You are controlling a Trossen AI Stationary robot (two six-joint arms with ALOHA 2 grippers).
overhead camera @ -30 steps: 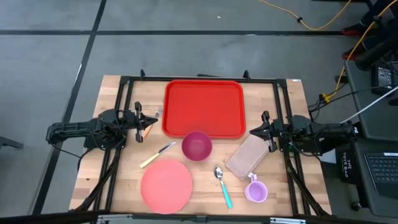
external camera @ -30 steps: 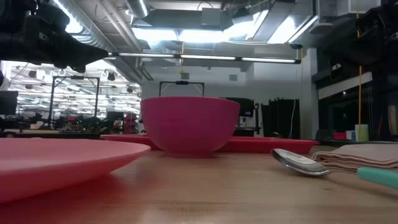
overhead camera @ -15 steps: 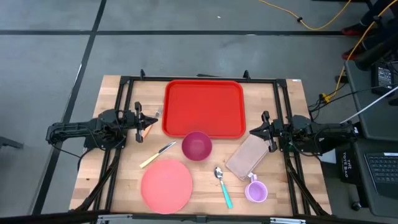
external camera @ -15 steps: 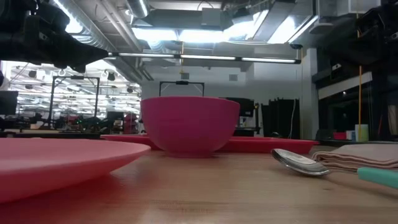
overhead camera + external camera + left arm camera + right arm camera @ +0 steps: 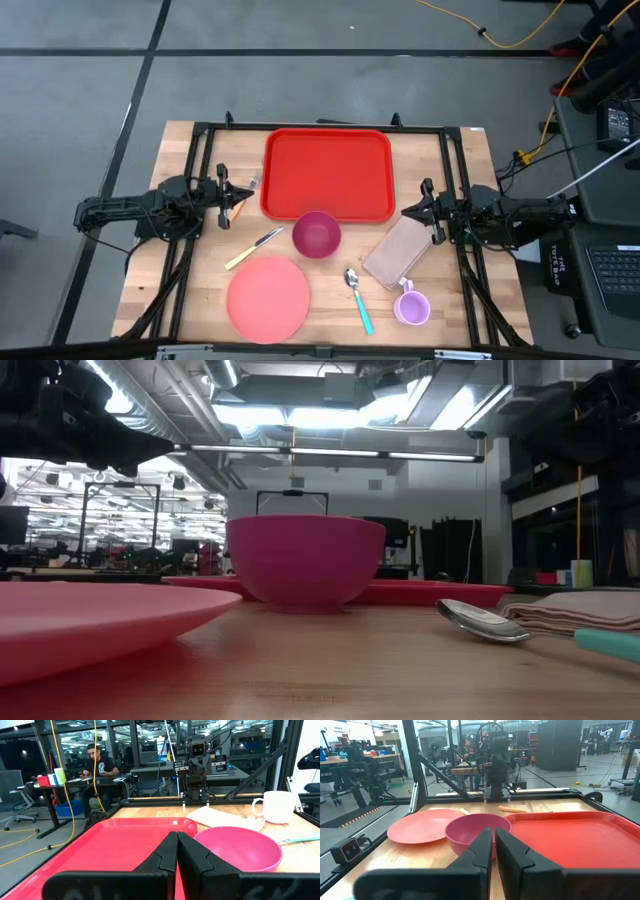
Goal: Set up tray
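The red tray (image 5: 327, 172) lies flat at the table's far middle; it also shows in the left wrist view (image 5: 120, 845) and the right wrist view (image 5: 570, 837). My left gripper (image 5: 229, 194) waits shut off the tray's left edge, its fingertips (image 5: 177, 851) pressed together. My right gripper (image 5: 419, 209) waits shut off the tray's right near corner, close to the beige cloth (image 5: 399, 250), fingertips (image 5: 493, 848) together. Neither gripper touches anything. A magenta bowl (image 5: 316, 234) stands on the wood right at the tray's near rim.
A salmon plate (image 5: 267, 297), a yellow-handled knife (image 5: 252, 249), a teal-handled spoon (image 5: 358, 299) and a pale purple mug (image 5: 411, 306) lie on the near half. An orange-handled item (image 5: 237, 208) sits by my left gripper. A black frame (image 5: 205, 160) borders the table. A person (image 5: 99, 762) sits beyond.
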